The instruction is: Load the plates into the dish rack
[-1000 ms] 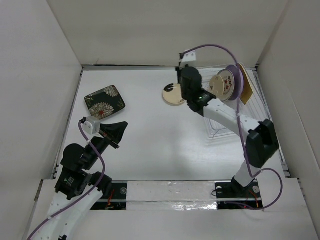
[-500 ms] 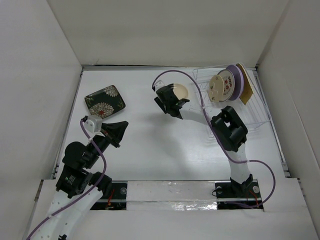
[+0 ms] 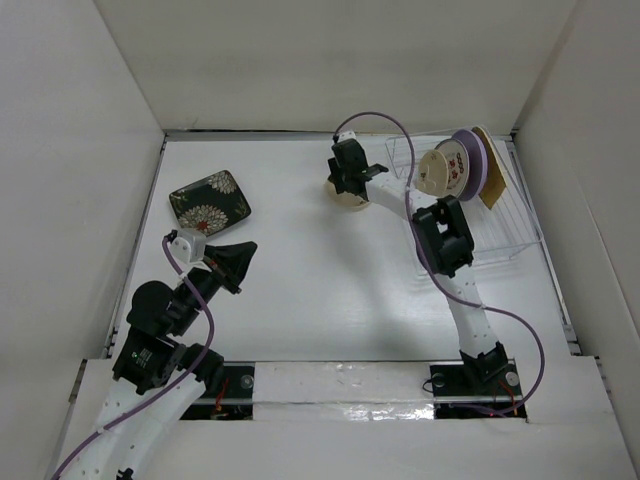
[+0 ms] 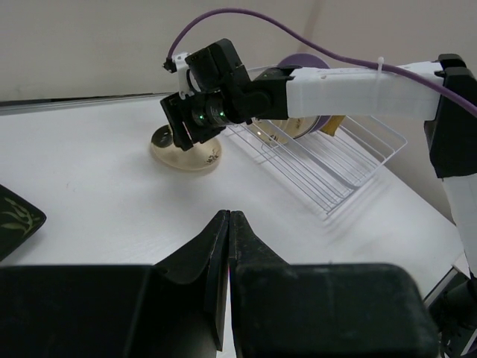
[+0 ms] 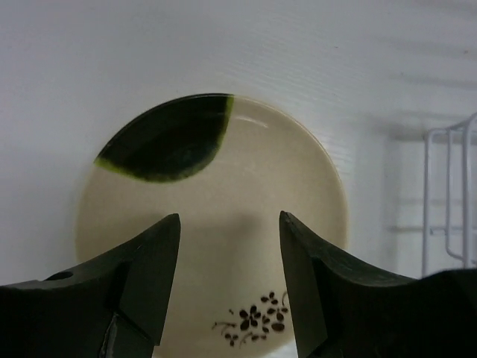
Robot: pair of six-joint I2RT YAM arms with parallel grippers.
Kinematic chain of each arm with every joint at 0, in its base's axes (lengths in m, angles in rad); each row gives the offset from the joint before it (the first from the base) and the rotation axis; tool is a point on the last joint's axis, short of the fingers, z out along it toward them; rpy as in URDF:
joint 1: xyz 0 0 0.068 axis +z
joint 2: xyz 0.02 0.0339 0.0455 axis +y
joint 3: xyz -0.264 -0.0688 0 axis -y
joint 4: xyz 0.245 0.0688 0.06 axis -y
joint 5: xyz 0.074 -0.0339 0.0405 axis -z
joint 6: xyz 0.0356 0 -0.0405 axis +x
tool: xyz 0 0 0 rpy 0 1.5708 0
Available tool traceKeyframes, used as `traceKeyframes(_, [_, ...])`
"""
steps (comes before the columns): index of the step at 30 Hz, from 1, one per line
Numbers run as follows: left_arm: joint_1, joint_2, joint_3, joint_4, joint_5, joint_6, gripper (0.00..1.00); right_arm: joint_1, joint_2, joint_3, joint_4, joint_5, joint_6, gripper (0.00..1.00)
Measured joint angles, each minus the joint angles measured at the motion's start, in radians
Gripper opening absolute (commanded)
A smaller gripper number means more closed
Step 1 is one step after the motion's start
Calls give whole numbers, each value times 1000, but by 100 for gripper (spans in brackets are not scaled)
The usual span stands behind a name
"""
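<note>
The cream round plate with a dark green mark lies flat on the table left of the dish rack; it also shows from above and in the left wrist view. My right gripper is open, pointing down just above the plate with its fingers over the plate's middle, holding nothing. The rack holds a red-patterned round plate, a lilac plate and a tan-brown plate, all on edge. The black square floral plate lies far left. My left gripper is shut and empty above the table.
White walls enclose the table on three sides. The rack's wire edge is close to the right of the cream plate. The right arm stretches across the rack's left side.
My right arm has come down from high above the cream plate to just over it and now points down at it with its jaws open. The left arm has barely moved.
</note>
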Motion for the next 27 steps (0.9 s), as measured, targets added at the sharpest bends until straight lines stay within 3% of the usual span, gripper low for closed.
traceKeyframes(6, [0, 0, 0, -2, -5, 0, 0, 18, 26, -20, 3, -43, 43, 60])
traceKeyframes(13, [0, 5, 0, -2, -5, 0, 0, 151, -145, -295, 86, -95, 73, 60])
traceKeyframes(19, [0, 13, 0, -3, -9, 0, 0, 248, -240, -380, 85, -181, 112, 63])
traceKeyframes(27, [0, 13, 0, -2, -11, 0, 0, 160, -380, -488, 140, -193, 240, 63])
